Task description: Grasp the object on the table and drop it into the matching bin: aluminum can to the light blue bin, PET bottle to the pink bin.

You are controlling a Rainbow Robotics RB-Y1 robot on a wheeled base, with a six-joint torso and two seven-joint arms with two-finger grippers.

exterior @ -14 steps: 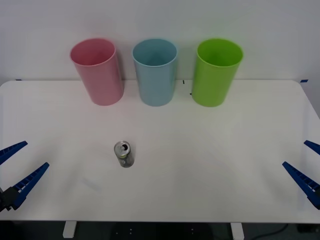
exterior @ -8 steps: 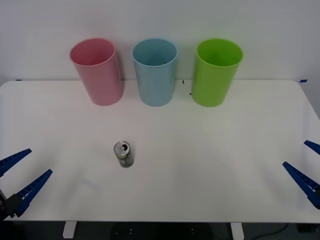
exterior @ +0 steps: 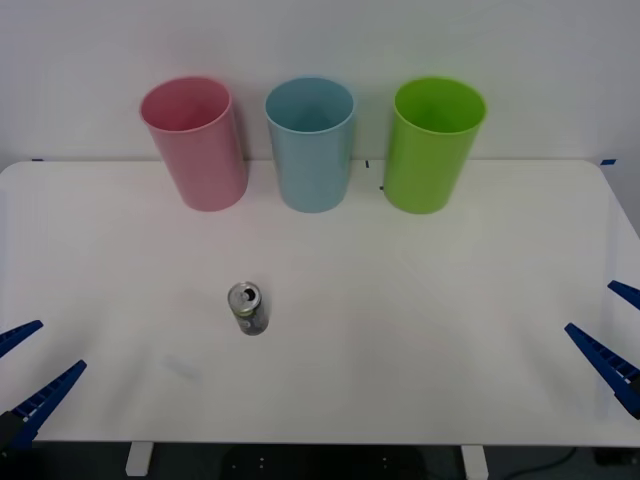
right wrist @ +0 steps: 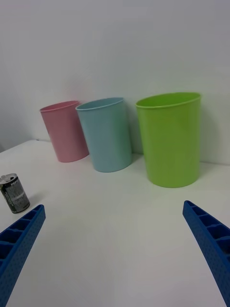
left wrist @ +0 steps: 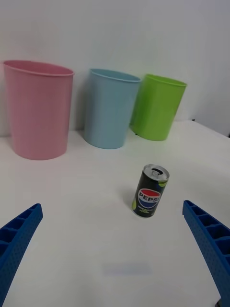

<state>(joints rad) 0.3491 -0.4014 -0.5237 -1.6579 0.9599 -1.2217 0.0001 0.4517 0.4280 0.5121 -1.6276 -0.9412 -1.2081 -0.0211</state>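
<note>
Smooth white table carries my upright Pepsi can, black-sided with a shiny pull-tab top, well short of the tapered plastic pink bin, light blue bin and lime green bin. Ribbed blue left gripper and right gripper sit at the near corners, jaws wide, holding nothing.
</note>
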